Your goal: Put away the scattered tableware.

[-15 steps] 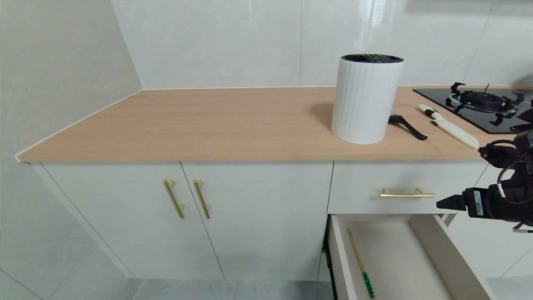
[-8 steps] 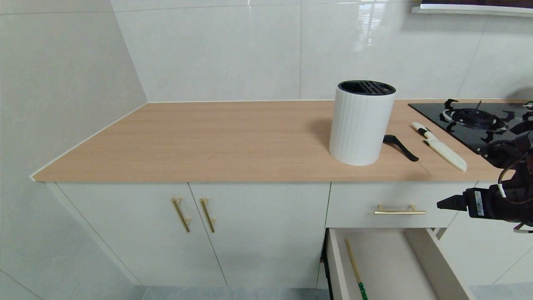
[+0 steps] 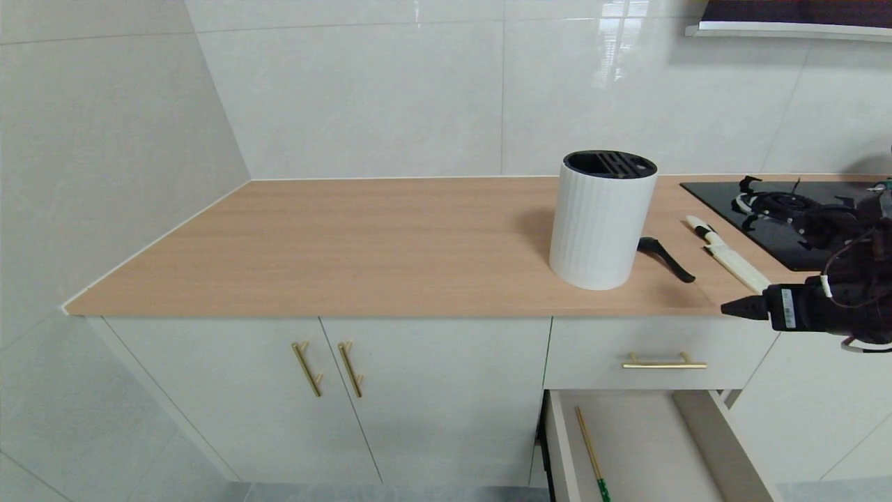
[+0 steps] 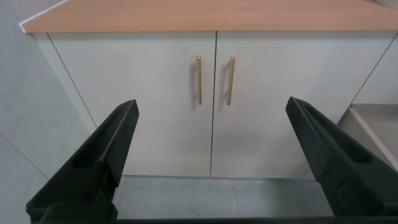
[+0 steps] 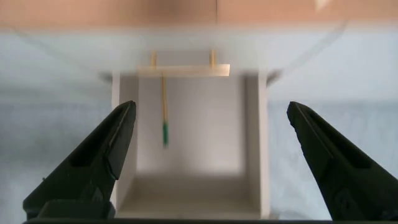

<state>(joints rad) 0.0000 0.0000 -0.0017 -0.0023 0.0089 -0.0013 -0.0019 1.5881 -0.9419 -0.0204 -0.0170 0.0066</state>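
Note:
A white ribbed knife holder [image 3: 603,219] with a black slotted top stands on the wooden counter [image 3: 362,244]. Just right of it lie a black-handled utensil [image 3: 667,258] and a white knife [image 3: 728,261]. A pair of chopsticks [image 3: 591,457] with green ends lies in the open drawer [image 3: 718,446] below. My right gripper [image 3: 732,309] hangs at the counter's front edge, near the knife's tip and above the drawer. In the right wrist view my right gripper [image 5: 209,109] is open and holds nothing, with the chopsticks [image 5: 164,115] in the drawer [image 5: 252,143] beneath. My left gripper [image 4: 211,102] is open before the cabinet doors [image 4: 214,106].
A black gas hob [image 3: 780,213] takes up the counter's far right. A shut drawer with a gold handle [image 3: 664,362] sits above the open one. Two gold door handles [image 3: 327,366] mark the cabinet on the left. Tiled walls bound the counter at the back and left.
The head camera has tilted upward, so the whole scene sits lower. My right gripper has risen from drawer-front height to the counter's edge, still open.

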